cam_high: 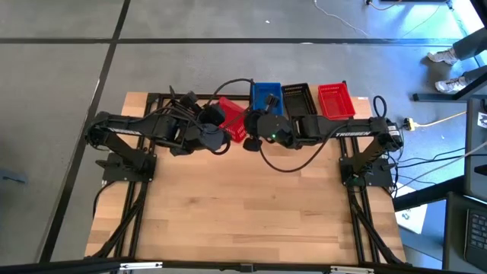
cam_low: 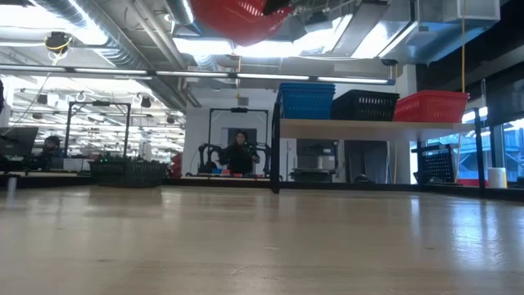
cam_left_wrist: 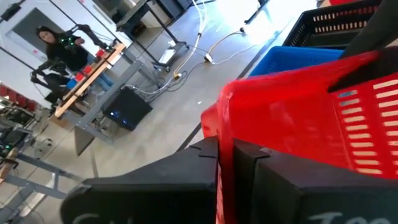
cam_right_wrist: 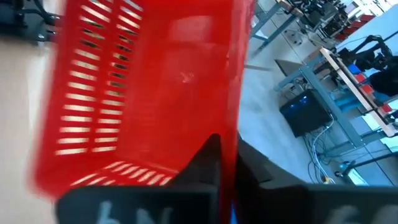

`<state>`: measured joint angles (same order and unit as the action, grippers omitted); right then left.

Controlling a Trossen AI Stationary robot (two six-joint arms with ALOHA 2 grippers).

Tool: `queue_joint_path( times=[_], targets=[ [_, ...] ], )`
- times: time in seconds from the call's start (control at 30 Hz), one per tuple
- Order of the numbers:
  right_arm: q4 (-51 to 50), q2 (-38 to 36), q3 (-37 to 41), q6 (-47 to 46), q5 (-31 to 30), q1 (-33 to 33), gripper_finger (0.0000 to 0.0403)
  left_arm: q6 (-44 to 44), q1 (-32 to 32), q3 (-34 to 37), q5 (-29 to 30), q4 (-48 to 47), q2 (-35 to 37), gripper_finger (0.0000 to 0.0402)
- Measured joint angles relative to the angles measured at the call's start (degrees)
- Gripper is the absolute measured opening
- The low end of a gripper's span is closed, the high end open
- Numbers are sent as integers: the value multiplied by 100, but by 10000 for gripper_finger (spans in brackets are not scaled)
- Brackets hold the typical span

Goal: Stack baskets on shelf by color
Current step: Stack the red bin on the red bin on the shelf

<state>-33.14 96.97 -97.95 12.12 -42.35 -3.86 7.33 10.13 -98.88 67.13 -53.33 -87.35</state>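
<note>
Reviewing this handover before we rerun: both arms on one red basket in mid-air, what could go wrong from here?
1. Both pincers, left and right, clamp thin rims of the same red basket; if the arms pull unevenly, it could twist or slip out.
2. The arms crowd together near the shelf; a swing toward the red stack might clip the blue stack or black stack.
3. The basket hangs tilted, so it may not nest cleanly.

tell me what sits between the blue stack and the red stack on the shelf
A black basket stack sits between the blue stack and the red stack on the shelf, clearest in the low view.
</note>
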Motion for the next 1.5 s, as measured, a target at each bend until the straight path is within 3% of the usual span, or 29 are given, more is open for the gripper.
queue_joint_path(
  times=[0.2, 0.53, 1.5],
  targets=[
    [17, 0, 0, -13, 33, 0, 8, -26, 2, -1, 0, 1, 0, 11],
    [45, 1, 1, -152, 69, 4, 2, 400, -205, -1, -175, 28, -2, 70],
    [-57, 10, -2, -278, -84, 22, 0, 107, 727, -3, 0, -15, 52, 74]
  ],
)
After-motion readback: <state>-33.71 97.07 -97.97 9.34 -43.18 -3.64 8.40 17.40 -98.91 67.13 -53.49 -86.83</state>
